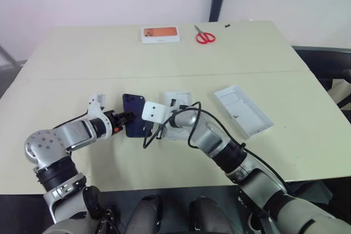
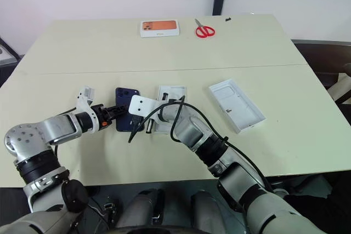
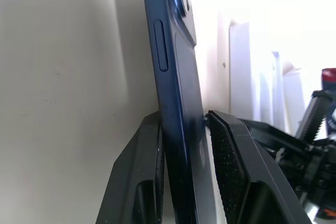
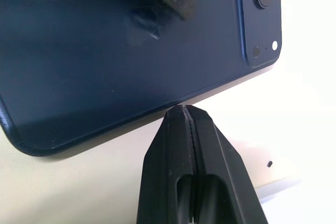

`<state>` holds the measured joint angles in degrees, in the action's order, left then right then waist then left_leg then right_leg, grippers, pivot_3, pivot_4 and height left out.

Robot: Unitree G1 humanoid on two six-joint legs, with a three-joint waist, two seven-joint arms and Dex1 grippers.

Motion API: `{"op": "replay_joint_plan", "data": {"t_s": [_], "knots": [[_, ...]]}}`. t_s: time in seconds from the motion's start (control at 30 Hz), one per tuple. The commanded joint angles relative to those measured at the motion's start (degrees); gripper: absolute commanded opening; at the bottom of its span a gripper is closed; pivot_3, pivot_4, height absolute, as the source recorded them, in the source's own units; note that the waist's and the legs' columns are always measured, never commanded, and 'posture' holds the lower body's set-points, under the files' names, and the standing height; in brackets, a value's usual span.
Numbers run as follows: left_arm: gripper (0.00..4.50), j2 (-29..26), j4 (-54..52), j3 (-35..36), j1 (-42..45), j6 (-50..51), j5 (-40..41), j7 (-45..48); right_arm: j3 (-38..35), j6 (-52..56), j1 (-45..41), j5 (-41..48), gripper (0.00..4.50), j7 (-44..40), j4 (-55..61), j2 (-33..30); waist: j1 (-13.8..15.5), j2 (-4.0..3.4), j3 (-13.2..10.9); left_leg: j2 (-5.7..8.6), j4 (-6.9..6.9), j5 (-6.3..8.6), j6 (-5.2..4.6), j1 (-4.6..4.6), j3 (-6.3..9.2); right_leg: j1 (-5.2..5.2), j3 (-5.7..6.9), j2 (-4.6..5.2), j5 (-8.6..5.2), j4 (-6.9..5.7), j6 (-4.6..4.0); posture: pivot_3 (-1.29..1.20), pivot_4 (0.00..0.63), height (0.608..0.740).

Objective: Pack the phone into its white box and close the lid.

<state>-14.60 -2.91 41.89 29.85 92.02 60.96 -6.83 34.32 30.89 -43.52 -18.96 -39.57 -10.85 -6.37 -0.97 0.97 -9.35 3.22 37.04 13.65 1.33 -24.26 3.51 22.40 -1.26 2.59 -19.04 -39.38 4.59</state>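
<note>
Cream worktop carries the phone (image 1: 133, 114), tipped on edge beside the box (image 1: 176, 114), pinched by the left claw (image 1: 127, 117) while the clenched, empty right claw (image 4: 190, 116) props its edge, so a slipping pinch could drop it short of the box.

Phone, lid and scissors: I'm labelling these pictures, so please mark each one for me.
phone (image 2: 124, 109), right eye view, on its dark blue back.
lid (image 1: 244, 111), left eye view, on its white inside face.
scissors (image 1: 205, 38), left eye view, on the red handles.
</note>
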Motion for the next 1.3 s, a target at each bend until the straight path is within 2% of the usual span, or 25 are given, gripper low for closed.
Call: {"op": "replay_joint_plan", "data": {"t_s": [0.03, 0.1, 0.4, 0.57, 0.73, 0.83, 0.93, 1.1, 1.3], "knots": [[0.82, 0.1, -0.9, 1.8, 0.5, 0.5, 4.1, -2.0, -1.4, 0.3, -1.2, 0.1, 0.0, -0.4, 4.2, -0.3, 0.0, 0.0, 0.0, 0.0, 0.0, 0.0, 0.0, 0.0, 0.0, 0.0, 0.0, 0.0, 0.0, 0.0, 0.0, 0.0, 0.15, 0.74], [0.06, 0.2, -0.9, 2.3, 0.2, 0.5, 5.4, -3.2, -1.6, 0.8, -1.2, 0.2, 0.0, -0.6, 5.2, -0.6, 0.0, 0.01, 0.0, 0.0, 0.0, 0.0, 0.0, -0.02, 0.0, 0.01, 0.0, 0.0, 0.0, 0.0, 0.0, 0.0, 0.15, 0.74], [0.02, 1.3, -0.2, 5.8, 0.1, 0.0, 12.0, -8.6, -3.9, 3.6, -0.7, 1.0, 0.0, -1.7, 11.0, -3.2, 0.0, 0.02, 0.0, -0.01, 0.01, 0.0, 0.01, -0.02, 0.0, 0.01, 0.0, -0.01, 0.0, -0.01, 0.0, 0.0, 0.15, 0.74], [0.02, 0.9, 1.1, 6.5, 0.3, -7.6, 26.6, -16.3, -8.5, 7.9, 1.4, 5.7, 0.0, -5.1, 20.5, -6.3, 0.3, 0.08, 0.0, -0.01, 0.06, 0.0, 0.01, -0.13, 0.01, 0.09, 0.0, -0.01, 0.0, -0.01, 0.0, 0.0, 0.15, 0.74], [0.02, -1.2, -0.3, -0.9, -2.1, -20.7, 44.1, -25.7, -14.2, 9.7, 5.9, 12.8, 0.0, -10.0, 30.8, -12.5, 0.3, 0.09, 0.0, -0.01, 0.07, 0.0, 0.0, -0.15, 0.02, 0.03, 0.0, 0.03, 0.0, 0.07, 0.01, 0.0, 0.15, 0.74], [0.02, -2.5, -1.8, -8.3, -3.0, -25.4, 48.7, -28.4, -19.3, 11.0, 9.2, 18.1, 0.0, -11.8, 35.1, -15.4, 0.4, 0.09, 0.0, -0.01, 0.06, 0.0, 0.0, -0.14, 0.01, 0.05, -0.01, 0.03, 0.0, 0.04, 0.0, 0.0, 0.15, 0.74], [0.02, -2.8, -3.2, -16.2, -3.2, -28.1, 49.9, -29.5, -23.5, 10.8, 12.6, 22.1, 0.0, -12.9, 37.6, -18.6, 0.6, 0.1, 0.0, 0.0, 0.08, 0.0, -0.01, -0.15, 0.0, 0.01, -0.03, 0.03, 0.0, 0.08, 0.0, 0.0, 0.15, 0.74], [0.02, -3.0, -2.6, -26.1, -2.6, -30.4, 47.3, -28.3, -26.9, 9.2, 18.3, 25.8, 0.0, -14.1, 39.2, -24.3, 0.4, 0.1, 0.0, 0.0, 0.07, 0.0, -0.03, -0.15, -0.01, 0.0, -0.04, 0.02, 0.0, 0.09, 0.0, 0.0, 0.15, 0.74], [0.02, -3.1, 0.1, -32.1, -1.8, -31.8, 43.8, -25.4, -27.4, 8.6, 22.1, 27.7, 0.0, -12.5, 39.7, -27.5, 0.2, 0.1, 0.0, -0.03, 0.03, 0.0, -0.03, -0.14, -0.05, 0.04, -0.09, -0.04, 0.0, 0.07, -0.01, 0.0, 0.15, 0.74]]}}
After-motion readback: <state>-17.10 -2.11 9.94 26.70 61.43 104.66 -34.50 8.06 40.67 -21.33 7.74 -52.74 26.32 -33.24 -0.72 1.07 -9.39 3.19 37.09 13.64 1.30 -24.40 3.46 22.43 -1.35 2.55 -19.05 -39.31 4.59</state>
